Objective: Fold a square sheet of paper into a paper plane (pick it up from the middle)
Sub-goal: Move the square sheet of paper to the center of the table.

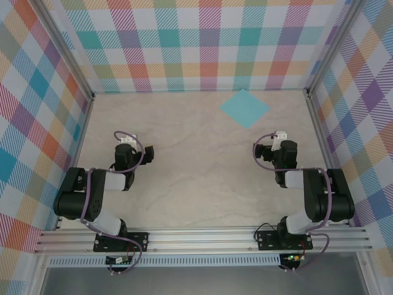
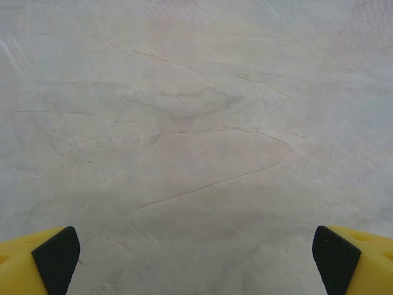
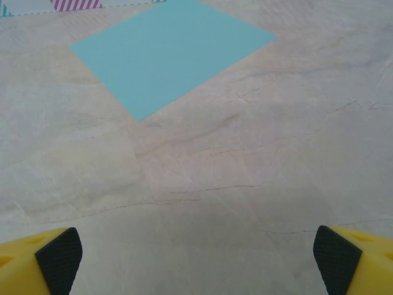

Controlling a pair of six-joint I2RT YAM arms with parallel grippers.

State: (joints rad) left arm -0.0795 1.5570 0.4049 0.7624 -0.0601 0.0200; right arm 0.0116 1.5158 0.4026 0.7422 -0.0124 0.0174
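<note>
Square sheet of light turquoise paper [image 1: 244,107] laid flat on the far right part of the beige marbled table [image 1: 184,153], one corner turned toward the arms.

The sheet [image 3: 172,52] is kept apart from both grippers. The right gripper [image 3: 196,261] is held over the table's right half, on the near side of the sheet, its yellow, black-padded fingers [image 3: 58,261] spread wide and empty. The left gripper [image 2: 196,261] is held over the table's left half, fingers likewise spread wide with bare table seen between them.
</note>
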